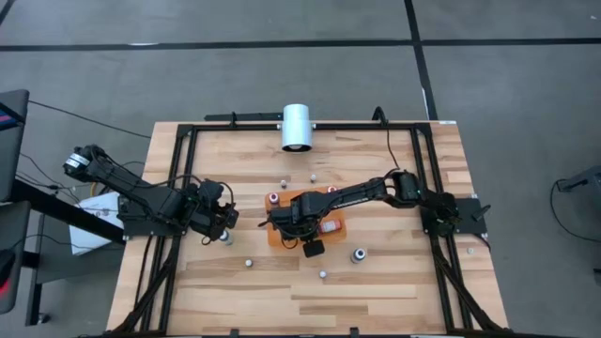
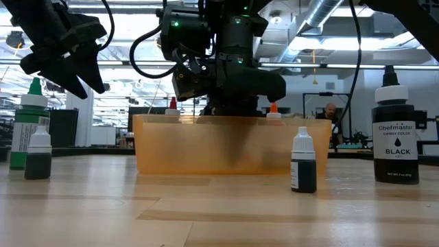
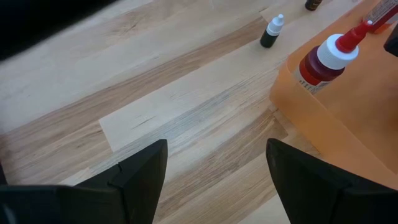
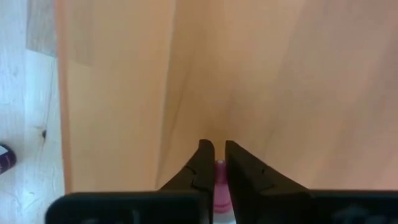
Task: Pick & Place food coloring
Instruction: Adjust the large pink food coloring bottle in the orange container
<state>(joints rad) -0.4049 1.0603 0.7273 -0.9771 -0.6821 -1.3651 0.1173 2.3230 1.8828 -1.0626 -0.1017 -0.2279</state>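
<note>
The right gripper (image 4: pixel 214 163) is lowered into the orange tray (image 1: pixel 279 235) at the table's centre. Its jaws are nearly closed, and a pink-topped bottle (image 4: pixel 219 186) is pinched between them. A red bottle (image 3: pixel 324 60) is seen standing in the tray. The left gripper (image 3: pixel 214 168) is held wide open and empty, at nine o'clock from the tray.

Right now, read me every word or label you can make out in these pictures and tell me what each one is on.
"Chefmaster" on the black bottle, at the right of the low view.
"CANDY COLOR" just below that, same label.
"BLACK" below that, same label; the smaller print under it is too small to read.
Green bottle: label print blurred, unreadable.
Red bottle in the orange tray: label too small to read.
</note>
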